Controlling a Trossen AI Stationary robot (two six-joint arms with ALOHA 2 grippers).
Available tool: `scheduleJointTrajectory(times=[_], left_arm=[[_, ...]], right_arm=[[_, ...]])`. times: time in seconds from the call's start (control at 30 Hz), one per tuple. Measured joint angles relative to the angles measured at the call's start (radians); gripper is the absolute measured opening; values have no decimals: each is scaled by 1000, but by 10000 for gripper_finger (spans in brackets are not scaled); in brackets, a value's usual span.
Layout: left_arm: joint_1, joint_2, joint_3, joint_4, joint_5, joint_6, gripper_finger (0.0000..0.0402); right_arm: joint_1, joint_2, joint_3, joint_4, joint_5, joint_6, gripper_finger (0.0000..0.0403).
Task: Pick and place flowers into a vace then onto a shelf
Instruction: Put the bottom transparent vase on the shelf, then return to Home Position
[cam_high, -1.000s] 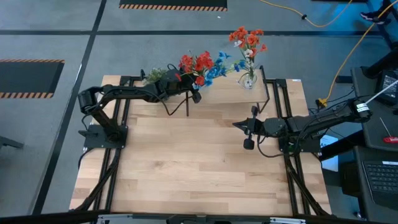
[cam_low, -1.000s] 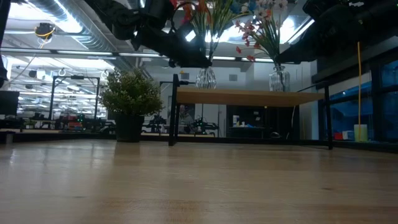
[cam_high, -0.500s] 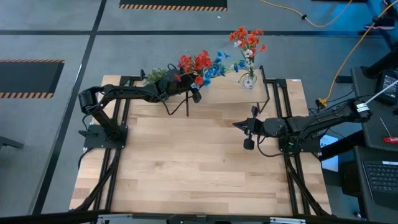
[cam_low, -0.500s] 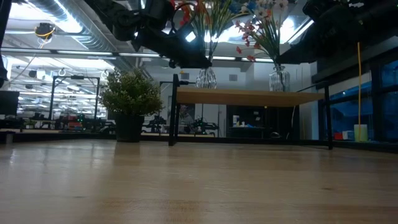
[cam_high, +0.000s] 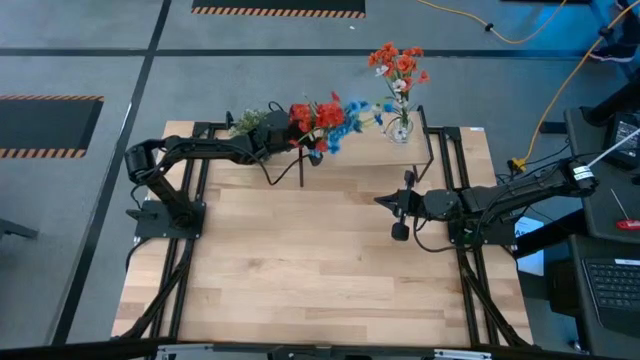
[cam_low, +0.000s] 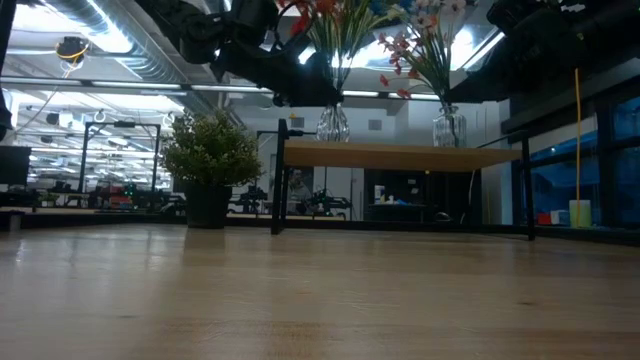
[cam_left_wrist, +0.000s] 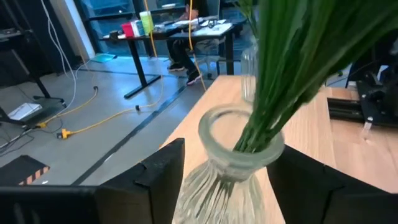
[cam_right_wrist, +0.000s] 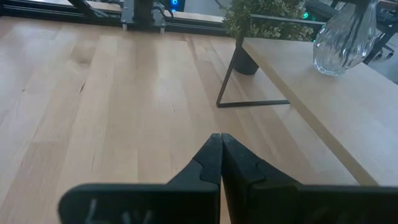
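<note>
Overhead, I see the left gripper (cam_high: 313, 150) at upper centre, by the red and blue flowers (cam_high: 322, 116) on the shelf (cam_high: 365, 152). Only my left wrist view shows its fingers (cam_left_wrist: 163, 171) spread either side of the glass vase (cam_left_wrist: 233, 163), stems inside. Right gripper (cam_right_wrist: 220, 160): pinched shut above the tabletop (cam_right_wrist: 112, 118), well away.

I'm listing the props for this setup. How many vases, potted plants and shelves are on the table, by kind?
Glass vases: 2
Potted plants: 1
Shelves: 1
Total: 4
</note>
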Motion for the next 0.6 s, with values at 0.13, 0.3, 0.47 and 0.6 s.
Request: scheduleJointTrajectory(times=[0.13,0.3,0.47,0.6], left_arm=[[0,-2,0,1,-2,-1,218],[5,-2,0,2,-23,2,212],[16,-2,0,3,-38,3,213],[21,-2,0,3,-37,3,213]], right_arm=[[0,0,0,0,0,0,7],[0,0,0,0,0,3,7],[0,0,0,0,0,3,7],[0,0,0,0,0,3,7]])
